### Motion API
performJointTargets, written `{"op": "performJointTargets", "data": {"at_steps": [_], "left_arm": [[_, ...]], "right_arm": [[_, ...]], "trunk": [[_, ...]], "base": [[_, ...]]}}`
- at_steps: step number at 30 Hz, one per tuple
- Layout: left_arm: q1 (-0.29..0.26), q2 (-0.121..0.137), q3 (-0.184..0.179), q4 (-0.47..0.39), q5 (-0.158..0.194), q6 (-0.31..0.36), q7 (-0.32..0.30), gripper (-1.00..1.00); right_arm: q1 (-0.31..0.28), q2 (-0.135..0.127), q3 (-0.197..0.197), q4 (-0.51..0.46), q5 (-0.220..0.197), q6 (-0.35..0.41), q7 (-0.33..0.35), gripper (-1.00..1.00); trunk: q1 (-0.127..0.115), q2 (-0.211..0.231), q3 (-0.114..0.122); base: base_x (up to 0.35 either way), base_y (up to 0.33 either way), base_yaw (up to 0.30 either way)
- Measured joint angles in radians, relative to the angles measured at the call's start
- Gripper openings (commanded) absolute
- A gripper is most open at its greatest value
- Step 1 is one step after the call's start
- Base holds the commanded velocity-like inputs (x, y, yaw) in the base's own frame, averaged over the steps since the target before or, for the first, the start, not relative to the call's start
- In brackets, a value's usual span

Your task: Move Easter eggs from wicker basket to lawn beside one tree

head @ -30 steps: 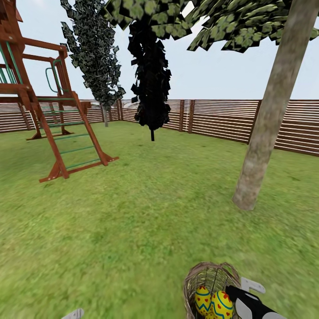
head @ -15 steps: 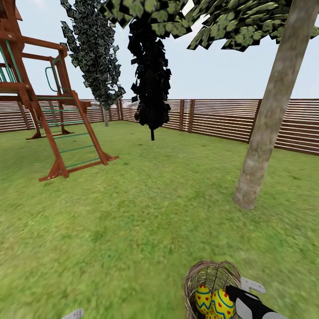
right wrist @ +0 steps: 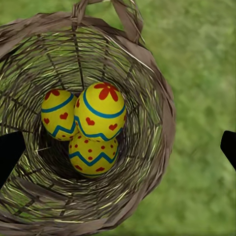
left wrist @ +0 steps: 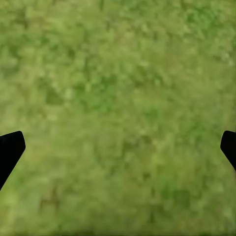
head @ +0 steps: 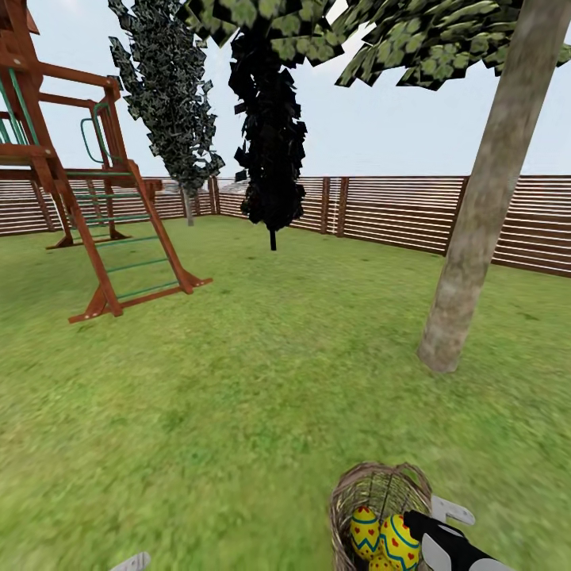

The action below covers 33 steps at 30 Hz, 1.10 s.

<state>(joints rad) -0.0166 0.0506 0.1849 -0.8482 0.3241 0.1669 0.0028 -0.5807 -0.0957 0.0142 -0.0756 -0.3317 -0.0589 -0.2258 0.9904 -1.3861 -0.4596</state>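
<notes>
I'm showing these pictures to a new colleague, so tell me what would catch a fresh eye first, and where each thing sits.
The three yellow Easter eggs stand out most, clustered together at the bottom of the wicker basket, seen from above between the open right tool's fingertips. In the head view, the thick pale tree rises from the lawn beyond the basket, to the right. A red-brown play tower stands far left near the fence.

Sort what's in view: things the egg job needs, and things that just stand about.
Needed: three Easter eggs in the wicker basket, the lawn, the pale-trunked tree, the right gripper.
Standing about: play tower, black conifer, slat fence.
</notes>
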Motion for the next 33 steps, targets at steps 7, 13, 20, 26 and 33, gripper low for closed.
{"op": "performJointTargets", "data": {"at_steps": [7, 13, 20, 26, 33], "left_arm": [[0.000, -0.003, -0.004, 0.006, 0.001, 0.004, -0.006, 1.00], [0.000, -0.022, -0.017, -0.222, 0.002, 0.123, -0.010, 1.00], [-0.009, -0.080, -0.049, -0.652, 0.002, 0.473, -0.002, 1.00], [-0.048, -0.093, 0.021, -0.730, 0.024, 0.504, 0.006, 1.00], [-0.050, -0.091, 0.044, -0.695, 0.028, 0.498, 0.010, 1.00]], "right_arm": [[0.000, -0.016, 0.000, -0.003, 0.000, 0.000, 0.000, 1.00], [0.000, -0.022, -0.001, -0.007, 0.000, -0.002, 0.000, 1.00], [0.000, -0.021, 0.000, -0.006, 0.000, -0.026, -0.001, 1.00], [0.000, -0.037, 0.000, -0.006, 0.000, -0.058, -0.002, 1.00], [0.000, -0.047, -0.001, 0.004, -0.001, -0.125, -0.002, 1.00]], "trunk": [[0.027, -0.049, -0.022], [0.050, -0.091, -0.041], [0.077, -0.140, -0.063], [0.100, -0.182, -0.082], [0.127, -0.231, -0.103]], "base": [[0.000, 0.000, 0.000], [0.000, 0.000, 0.000], [0.000, 0.000, 0.000], [0.000, 0.000, 0.000], [0.000, 0.000, 0.000]]}}
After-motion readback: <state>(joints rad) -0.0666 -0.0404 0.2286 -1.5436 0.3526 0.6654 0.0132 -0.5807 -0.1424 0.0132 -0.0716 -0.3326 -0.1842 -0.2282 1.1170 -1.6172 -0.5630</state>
